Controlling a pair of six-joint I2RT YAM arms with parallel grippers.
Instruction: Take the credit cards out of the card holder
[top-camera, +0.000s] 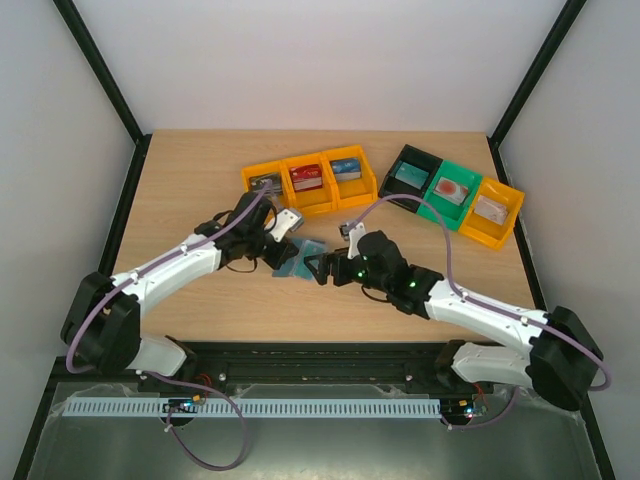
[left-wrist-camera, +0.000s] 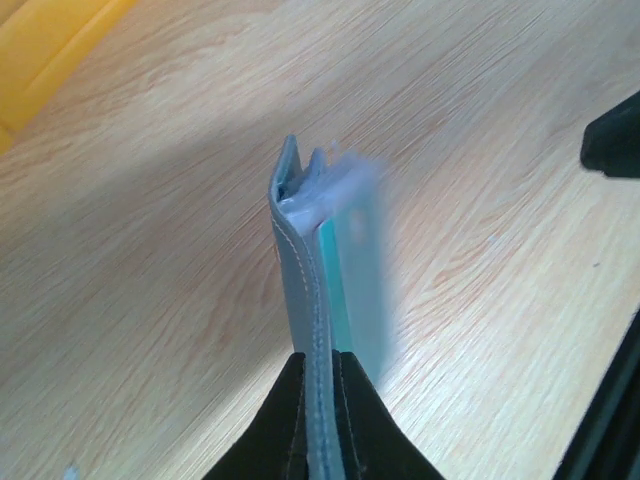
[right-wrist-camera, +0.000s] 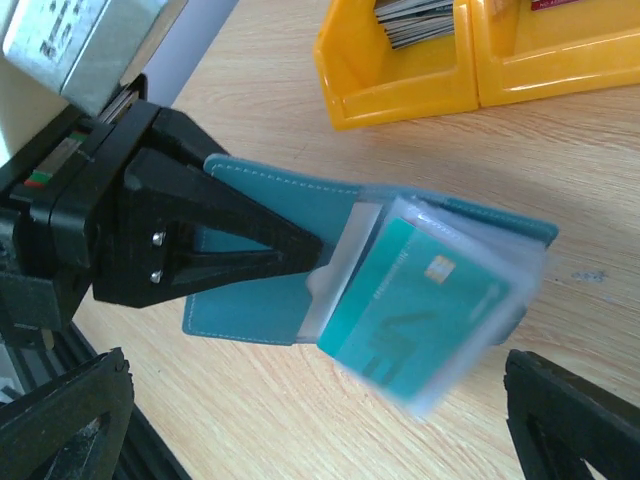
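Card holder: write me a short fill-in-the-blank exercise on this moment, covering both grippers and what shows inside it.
1. The left gripper is ____ on the card holder.
2. The right gripper stands ____, holding nothing.
3. The credit card showing inside the holder is ____ in colour.
4. The bin behind the holder in the right wrist view is ____.
Missing words: shut; open; teal; yellow.
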